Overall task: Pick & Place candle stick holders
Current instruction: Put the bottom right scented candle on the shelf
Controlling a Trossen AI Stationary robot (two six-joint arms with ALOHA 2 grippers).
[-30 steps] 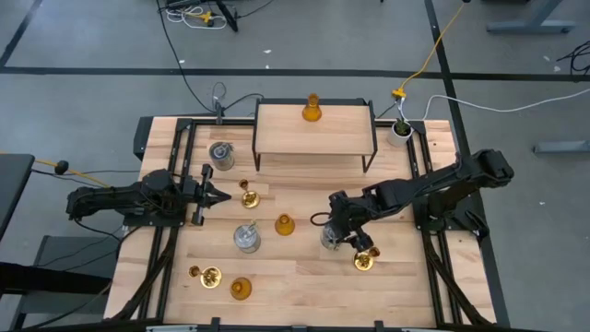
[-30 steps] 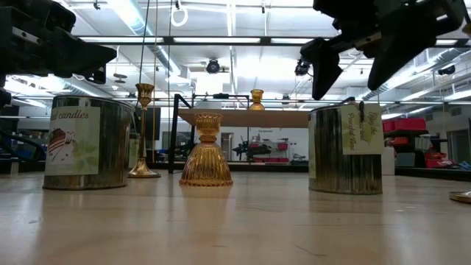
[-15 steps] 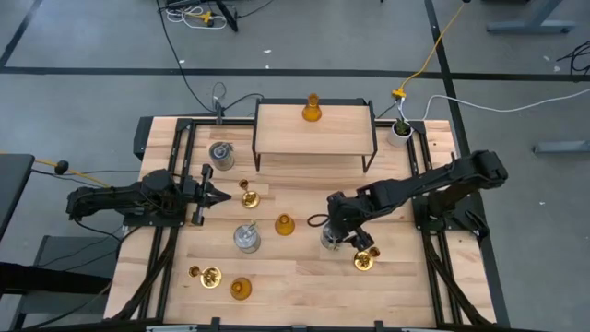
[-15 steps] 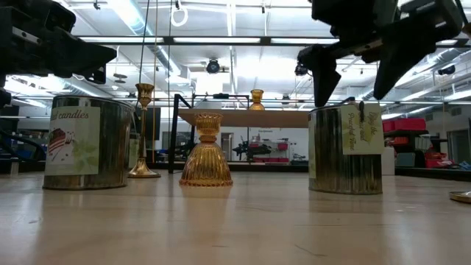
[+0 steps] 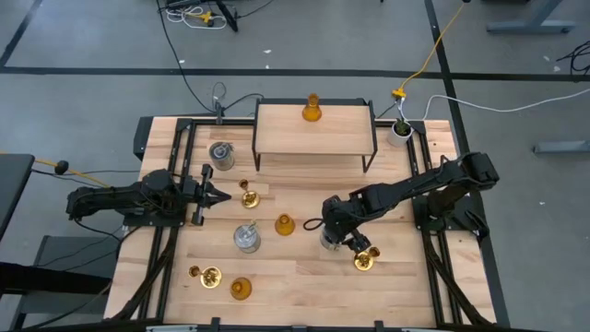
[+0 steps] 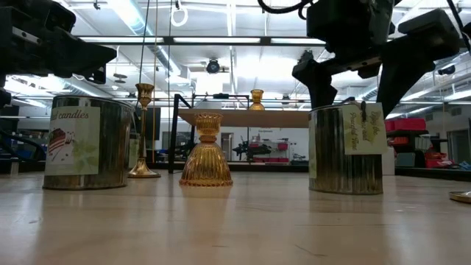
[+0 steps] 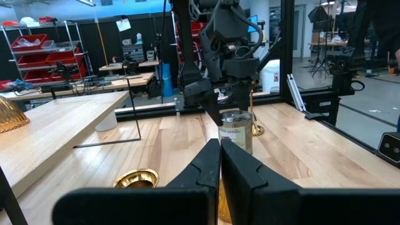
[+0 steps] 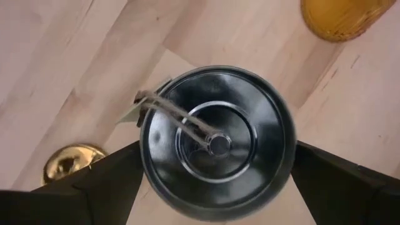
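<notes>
Straddling the silvery metal tin directly beneath it, the right tool (image 8: 212,181) stands wide, one finger on either side. An off-centre descent could clip its rim or tagged string, tipping it toward the shiny brass holder (image 5: 365,261) just beside. The left tool (image 5: 218,195) waits pinched together well away.

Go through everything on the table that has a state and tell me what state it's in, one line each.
Right gripper: open, fingers either side of a silvery metal tin, not closed on it.
Left gripper: shut, empty, above the table.
Silvery metal tin: upright, on the table.
Amber bell-shaped holder: upright on the raised wooden shelf.
Amber bell-shaped holder: upright on the table.
Tall brass holder: upright.
</notes>
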